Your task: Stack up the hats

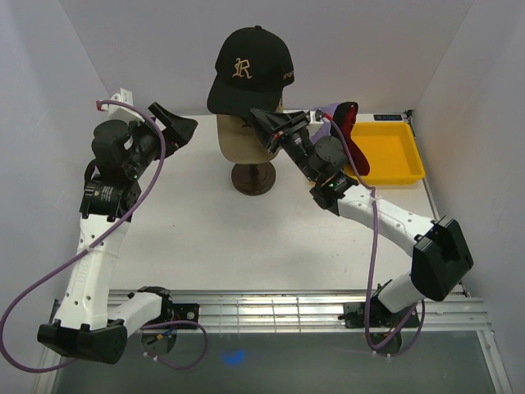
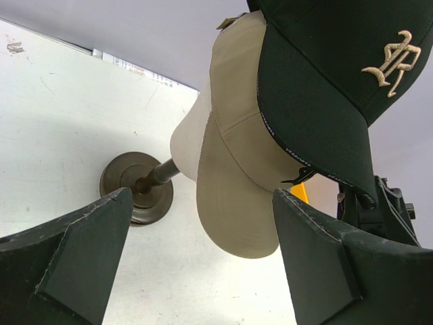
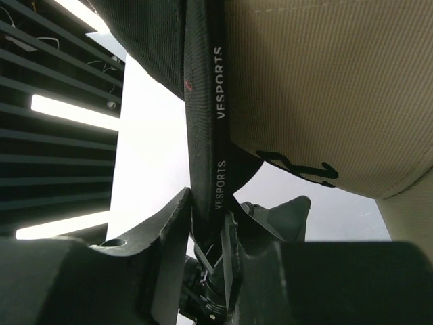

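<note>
Left of the stand (image 1: 253, 178), the left hand (image 1: 176, 123) hangs, fingers wide apart. Atop the stand the black cap (image 1: 250, 66), gold R on its front, sits over a beige cap (image 2: 233, 217), brim toward the arm bases. Its inner band reads VESPORTS. Right of the stand, the right hand (image 3: 211, 213) is clamped on that band.

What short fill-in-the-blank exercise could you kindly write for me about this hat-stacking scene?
1. The black cap carries a gold letter ___.
2. The shallow tray is coloured ___.
3. The right gripper pinches the rim of the ___ cap.
4. The left gripper holds nothing; its jaws stand ___.
Missing words: R; yellow; black; open.
</note>
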{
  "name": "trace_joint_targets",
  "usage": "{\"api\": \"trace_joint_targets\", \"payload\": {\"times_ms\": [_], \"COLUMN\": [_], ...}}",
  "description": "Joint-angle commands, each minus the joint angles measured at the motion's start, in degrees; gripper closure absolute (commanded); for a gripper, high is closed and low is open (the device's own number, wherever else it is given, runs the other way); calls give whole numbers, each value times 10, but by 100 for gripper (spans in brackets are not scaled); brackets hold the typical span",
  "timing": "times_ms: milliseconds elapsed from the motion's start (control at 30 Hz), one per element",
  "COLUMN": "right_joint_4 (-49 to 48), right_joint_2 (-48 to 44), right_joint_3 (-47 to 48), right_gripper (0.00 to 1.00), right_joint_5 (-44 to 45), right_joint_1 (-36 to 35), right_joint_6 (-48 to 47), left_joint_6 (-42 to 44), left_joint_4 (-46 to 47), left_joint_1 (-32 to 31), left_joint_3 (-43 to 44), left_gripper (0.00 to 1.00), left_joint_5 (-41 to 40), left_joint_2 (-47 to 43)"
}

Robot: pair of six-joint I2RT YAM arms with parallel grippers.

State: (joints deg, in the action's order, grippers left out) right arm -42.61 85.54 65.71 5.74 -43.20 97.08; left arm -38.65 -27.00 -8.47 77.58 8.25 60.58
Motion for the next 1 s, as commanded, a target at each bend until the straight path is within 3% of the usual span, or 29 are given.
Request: {"api": "trace_joint_targets", "payload": {"times_ms": [0, 200, 400, 967], "right_joint_4": [-51, -77, -106, -167], "right_joint_2": [6, 20, 33, 79], "right_joint_3": [-9, -8, 2, 63], "right_gripper": [71, 84, 91, 92], "right_joint_5": [13, 2, -13, -77], "right_joint_1": [-2, 1, 4, 14], "right_joint_6": [14, 31, 53, 105], "left_joint_6": [9, 10, 11, 12], "left_joint_4": [-7, -7, -5, -2], "left_joint_1": [0, 0, 1, 0], "left_joint_3": [-5, -9, -11, -21], "left_gripper": [6, 6, 6, 6], "left_joint_5": [-7, -9, -10, -10], "left_joint_2": [-15, -18, -18, -15]}}
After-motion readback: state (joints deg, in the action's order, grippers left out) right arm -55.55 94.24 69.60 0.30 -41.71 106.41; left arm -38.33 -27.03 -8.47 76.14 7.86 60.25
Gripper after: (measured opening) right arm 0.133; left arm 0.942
